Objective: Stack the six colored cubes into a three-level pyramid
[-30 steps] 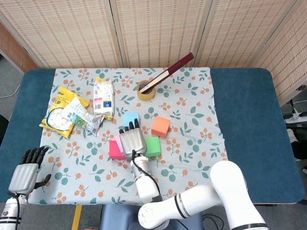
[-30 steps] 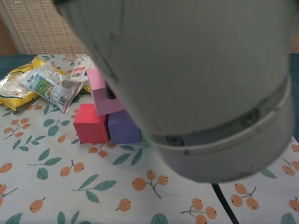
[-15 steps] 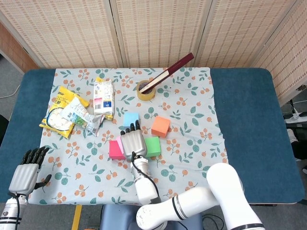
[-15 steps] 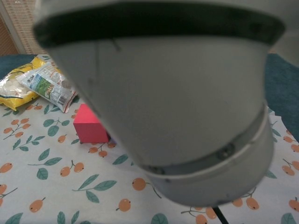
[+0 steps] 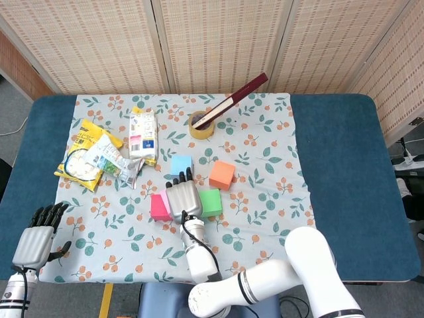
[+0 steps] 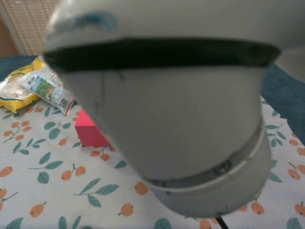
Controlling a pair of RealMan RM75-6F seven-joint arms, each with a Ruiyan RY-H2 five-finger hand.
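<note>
Right robot hand: the right robot hand point(image 5: 183, 197) lies palm-down over the cube cluster, fingertips pointing away from the robot; whether it grips a cube beneath cannot be told, since the palm hides what is under it.
Change: over the last second the hand has barely moved over the cluster, but the forearm has swung across the chest camera, so the pink and purple cubes that view showed a second ago are now blocked.
Left robot hand: the left robot hand point(image 5: 36, 233) rests at the near left edge of the table point(image 5: 344, 165), fingers loosely apart, holding nothing, unmoved.
Cubes: red cube point(image 5: 159, 207) just left of the right hand, green cube point(image 5: 211, 202) just right of it; a sliver of pink cube point(image 5: 163, 193) shows at the hand's left edge. Light blue cube point(image 5: 181, 165) and orange cube point(image 5: 222, 175) sit apart beyond the cluster.
Stage: judged as second-level placement in progress; base row appears laid.
Risk: withdrawal could nudge the cubes.
Clutter: snack bags point(image 5: 93, 158), tape roll point(image 5: 201, 124), all well clear.
</note>
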